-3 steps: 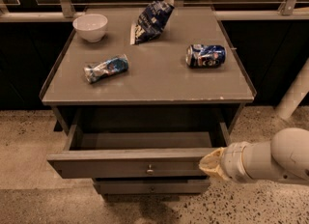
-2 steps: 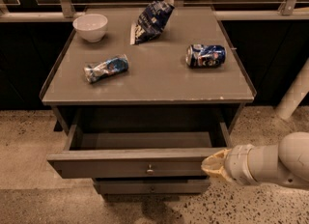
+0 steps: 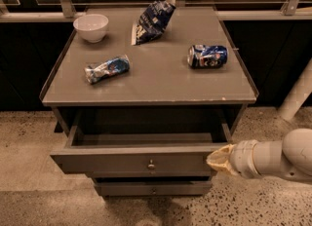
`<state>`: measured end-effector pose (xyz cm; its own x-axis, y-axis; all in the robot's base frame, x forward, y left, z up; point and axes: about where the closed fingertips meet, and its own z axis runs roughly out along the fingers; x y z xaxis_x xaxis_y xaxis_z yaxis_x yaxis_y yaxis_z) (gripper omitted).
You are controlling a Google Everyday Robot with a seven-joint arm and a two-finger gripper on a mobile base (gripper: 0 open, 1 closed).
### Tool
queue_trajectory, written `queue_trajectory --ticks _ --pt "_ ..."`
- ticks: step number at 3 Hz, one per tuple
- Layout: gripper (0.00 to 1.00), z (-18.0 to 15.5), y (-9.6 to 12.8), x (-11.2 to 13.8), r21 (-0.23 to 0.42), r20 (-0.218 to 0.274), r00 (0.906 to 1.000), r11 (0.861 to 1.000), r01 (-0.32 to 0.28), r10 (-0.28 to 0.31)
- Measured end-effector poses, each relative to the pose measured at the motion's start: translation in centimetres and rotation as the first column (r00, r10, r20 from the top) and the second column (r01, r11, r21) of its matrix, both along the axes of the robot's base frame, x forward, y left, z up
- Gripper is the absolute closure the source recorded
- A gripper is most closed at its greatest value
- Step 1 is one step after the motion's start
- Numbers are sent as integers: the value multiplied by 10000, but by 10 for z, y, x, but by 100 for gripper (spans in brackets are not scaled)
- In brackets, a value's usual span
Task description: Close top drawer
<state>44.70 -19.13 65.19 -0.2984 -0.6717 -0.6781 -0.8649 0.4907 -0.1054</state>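
Observation:
The top drawer [image 3: 131,162] of the grey-brown cabinet stands pulled out and looks empty inside. Its flat front has one small round metal knob [image 3: 151,163] at the centre. My gripper [image 3: 218,160] comes in from the right on a white arm [image 3: 273,159]. Its yellowish tip touches the right end of the drawer front. A narrower drawer [image 3: 152,189] shows below, pushed in.
On the cabinet top [image 3: 161,81] lie a white bowl [image 3: 91,27], a dark blue chip bag [image 3: 152,20], a crushed blue bottle [image 3: 106,69] and a blue can [image 3: 207,56] on its side. A white post [image 3: 297,96] stands at right. Speckled floor surrounds the cabinet.
The arm has shifted slightly in toward the cabinet at the drawer front's right end. The drawer stands slightly less far out than before.

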Motion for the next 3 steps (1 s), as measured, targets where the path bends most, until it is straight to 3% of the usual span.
queue_trajectory --ticks 1,3 --pt "100 -3 -5 22 -168 307 9995 9999 -11 16" --pt "100 9 -4 79 -849 1579 9873 9964 -11 146"
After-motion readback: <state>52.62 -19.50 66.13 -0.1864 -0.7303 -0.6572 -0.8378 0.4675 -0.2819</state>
